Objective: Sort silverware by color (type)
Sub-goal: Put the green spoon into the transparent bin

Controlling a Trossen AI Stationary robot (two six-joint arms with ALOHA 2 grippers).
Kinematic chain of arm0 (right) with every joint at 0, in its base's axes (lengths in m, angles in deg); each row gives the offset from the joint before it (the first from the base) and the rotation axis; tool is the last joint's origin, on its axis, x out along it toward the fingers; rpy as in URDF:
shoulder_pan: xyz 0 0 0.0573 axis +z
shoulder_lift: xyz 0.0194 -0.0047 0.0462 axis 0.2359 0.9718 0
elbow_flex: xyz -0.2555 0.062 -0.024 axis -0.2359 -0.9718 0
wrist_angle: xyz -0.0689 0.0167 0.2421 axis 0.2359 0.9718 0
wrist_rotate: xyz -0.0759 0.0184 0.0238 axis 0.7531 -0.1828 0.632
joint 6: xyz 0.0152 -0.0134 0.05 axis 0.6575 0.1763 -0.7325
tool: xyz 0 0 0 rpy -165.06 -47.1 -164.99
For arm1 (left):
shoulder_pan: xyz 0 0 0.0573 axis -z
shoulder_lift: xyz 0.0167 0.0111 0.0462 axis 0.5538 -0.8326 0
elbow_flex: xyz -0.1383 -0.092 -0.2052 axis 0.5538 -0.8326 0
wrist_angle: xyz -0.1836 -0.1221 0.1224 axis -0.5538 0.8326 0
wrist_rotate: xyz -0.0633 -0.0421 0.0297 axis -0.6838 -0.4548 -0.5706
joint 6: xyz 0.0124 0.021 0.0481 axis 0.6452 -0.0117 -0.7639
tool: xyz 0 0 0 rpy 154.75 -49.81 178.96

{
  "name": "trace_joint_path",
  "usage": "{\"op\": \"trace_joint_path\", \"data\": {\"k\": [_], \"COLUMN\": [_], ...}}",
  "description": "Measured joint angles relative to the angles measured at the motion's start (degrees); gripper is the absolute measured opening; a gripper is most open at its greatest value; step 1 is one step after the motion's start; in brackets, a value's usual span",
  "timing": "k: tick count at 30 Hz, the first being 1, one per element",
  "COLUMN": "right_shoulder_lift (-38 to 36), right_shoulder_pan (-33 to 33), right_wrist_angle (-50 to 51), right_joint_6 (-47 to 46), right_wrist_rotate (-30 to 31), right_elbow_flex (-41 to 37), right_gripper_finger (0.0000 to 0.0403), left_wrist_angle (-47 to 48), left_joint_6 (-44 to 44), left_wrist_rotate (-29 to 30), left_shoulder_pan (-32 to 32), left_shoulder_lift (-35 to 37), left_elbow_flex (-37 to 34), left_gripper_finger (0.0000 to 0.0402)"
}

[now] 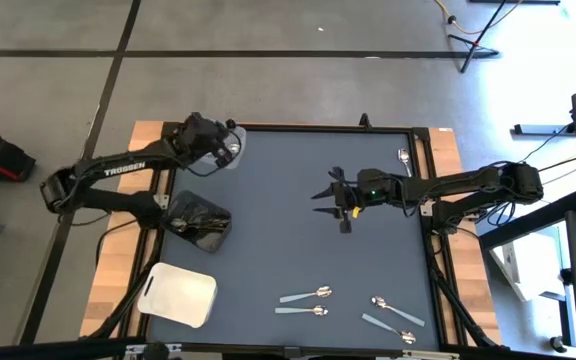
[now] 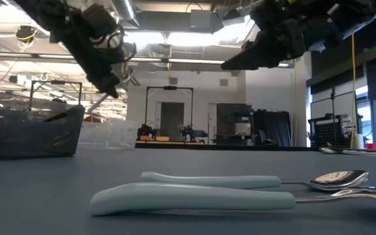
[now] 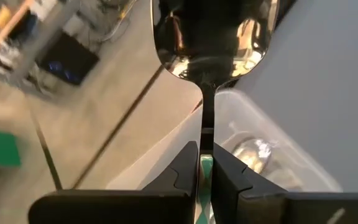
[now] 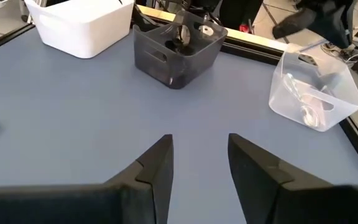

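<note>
My left gripper (image 1: 228,146) hangs over the clear plastic tub (image 1: 230,152) at the table's far left, shut on a spoon (image 3: 213,37) with a shiny bowl and a pale teal handle. More shiny silverware lies in that tub (image 4: 306,102). My right gripper (image 1: 321,200) hovers open above the middle of the table, nothing between its fingers (image 4: 201,146). Several spoons with light blue handles (image 1: 308,295) lie flat near the front edge. One more spoon (image 1: 405,158) lies at the far right. My left gripper pinches the spoon between its two fingers where the thin neck meets the teal handle (image 3: 205,163). The spoon runs along the fingers, its bowl (image 3: 213,43) sticking out past the fingertips. It is lifted clear, above the clear tub (image 3: 260,143).
A dark grey tub (image 1: 198,220) holding dark utensils stands at the left edge, with a white rounded tray (image 1: 178,293) nearer the front left corner. The mat's middle (image 1: 288,240) is bare between the tubs and the spoons.
</note>
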Motion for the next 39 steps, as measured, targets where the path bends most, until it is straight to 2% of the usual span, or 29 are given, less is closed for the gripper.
{"op": "trace_joint_path", "data": {"k": [5,9,15,21,28,33,36,39], "right_shoulder_lift": [0.0,0.0,0.0,-0.02,-0.02,-0.02,-0.02,-0.04], "right_shoulder_pan": [0.0,0.0,0.0,0.0,0.0,0.0,0.01,0.0], "right_wrist_angle": [-0.07,-0.04,0.0,0.12,0.13,0.15,0.27,0.57], "right_joint_6": [0.43,0.44,0.47,0.47,0.47,0.47,0.44,-0.16], "right_wrist_rotate": [0.0,-0.01,-0.02,-0.02,-0.02,0.16,1.04,1.55], "right_elbow_flex": [0.0,0.0,0.0,0.0,0.0,0.0,0.0,0.0], "right_gripper_finger": [0.0143,0.0143,0.0143,0.0143,0.0143,0.0143,0.0143,0.0143], "left_wrist_angle": [-1.5,-3.33,-3.32,-3.58,-3.27,-3.1,-2.45,0.58], "left_joint_6": [-0.33,-3.93,-5.53,-7.39,-7.42,-7.05,-6.63,-2.65], "left_wrist_rotate": [-5.11,-8.11,-4.1,-3.41,-1.46,-0.52,0.33,-0.09], "left_shoulder_pan": [-6.84,-9.67,-11.56,-11.6,-11.22,-8.35,-5.99,-3.96], "left_shoulder_lift": [-1.86,-5.44,-10.16,-11.56,-11.02,-7.55,-4.25,-0.89], "left_elbow_flex": [-1.36,-2.33,-2.34,-2.29,-2.29,-2.29,-2.27,-2.27], "left_gripper_finger": [0.0019,0.0028,0.0032,0.0048,0.0113,0.0151,0.0161,0.0164]}}
